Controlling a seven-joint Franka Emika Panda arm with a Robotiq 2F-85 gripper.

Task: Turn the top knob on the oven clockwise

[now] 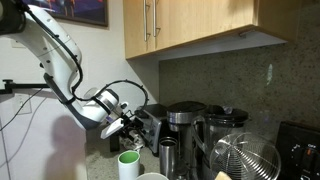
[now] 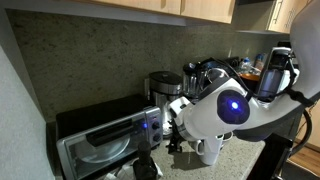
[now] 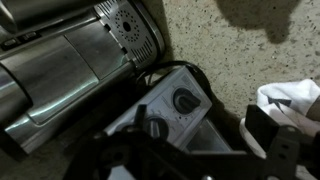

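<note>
The oven (image 2: 95, 140) is a low steel-grey box with a black top and a glass door, seen at the lower left in an exterior view. Its control panel (image 2: 152, 123) is on the right end. The wrist view shows that light panel with two dark knobs, one (image 3: 185, 100) further from me and one (image 3: 154, 128) closer. I cannot tell which is the top one. My gripper (image 2: 174, 130) hovers just in front of the panel, also seen in an exterior view (image 1: 127, 125). In the wrist view (image 3: 190, 150) its dark fingers are spread wide, touching no knob.
A black-and-steel coffee maker (image 1: 185, 125) stands right beside the oven and fills the upper left of the wrist view (image 3: 80, 50). A white cup with a green inside (image 1: 128, 165) sits below the gripper. A blender jug (image 1: 225, 125) and wire basket (image 1: 248, 158) stand further along the counter. Cabinets (image 1: 190, 25) hang overhead.
</note>
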